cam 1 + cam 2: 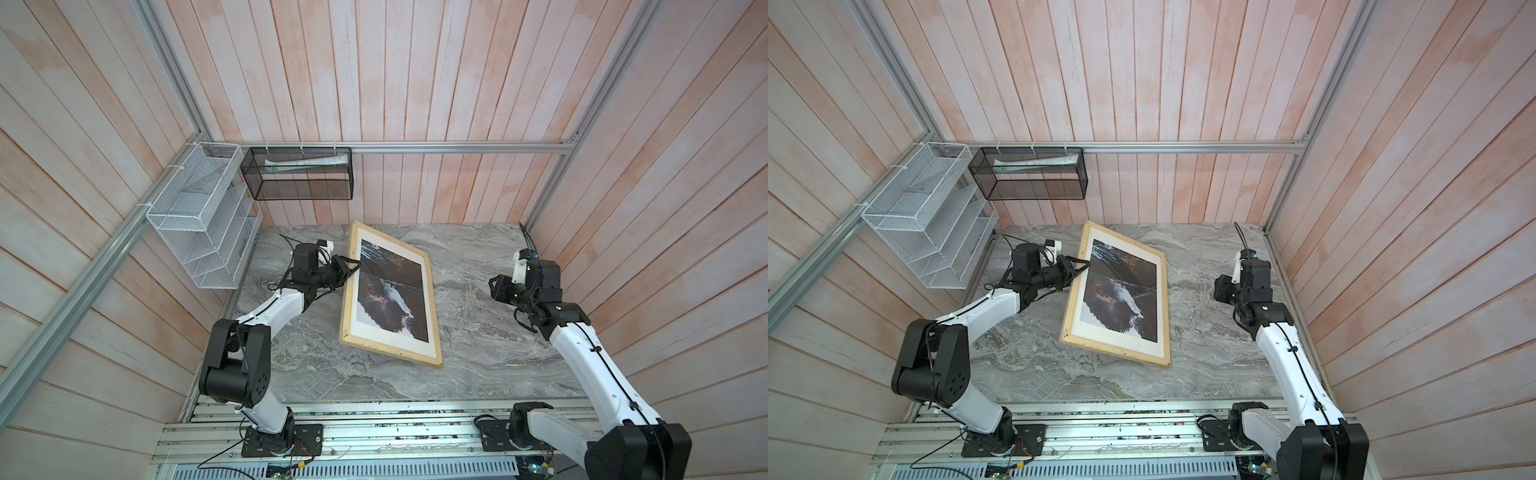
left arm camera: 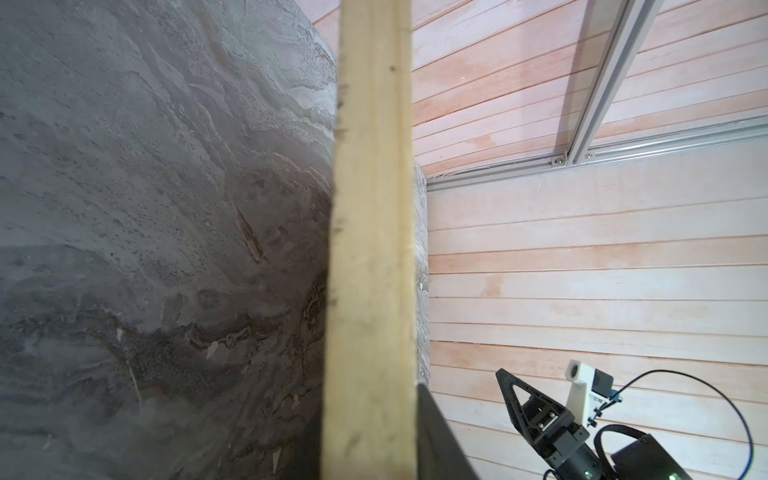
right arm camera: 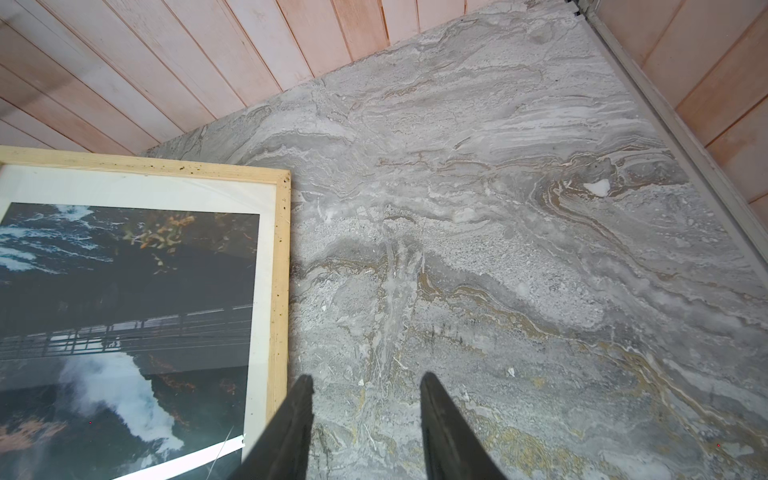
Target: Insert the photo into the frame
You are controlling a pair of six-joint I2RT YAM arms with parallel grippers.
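I am straddling the nine o'clock long rail of the frame (image 1: 390, 352) with my left end effector (image 1: 354, 267), cannot tell if pinching, my spread right end effector (image 3: 366, 377) hovering farther off.

Soft, diffuse light is filling both top views from above, and the table (image 1: 478, 361) is looking bright and clear; only a thin, gentle shadow is lying under the near edge of the frame (image 1: 390, 352). The wide lens is bending the wall boards (image 1: 83, 124) and the metal rails (image 1: 457, 146) toward the edges. In the left wrist view the side of the frame is standing very near and coming out blurred, while the table beside it is sitting in shade. In the right wrist view a white streak of glare is crossing the pane (image 3: 199, 454) over the photo (image 3: 124, 291) — and the fingers (image 3: 291, 432) of the right gripper (image 3: 367, 376) are showing as soft, unfocused dark shapes.
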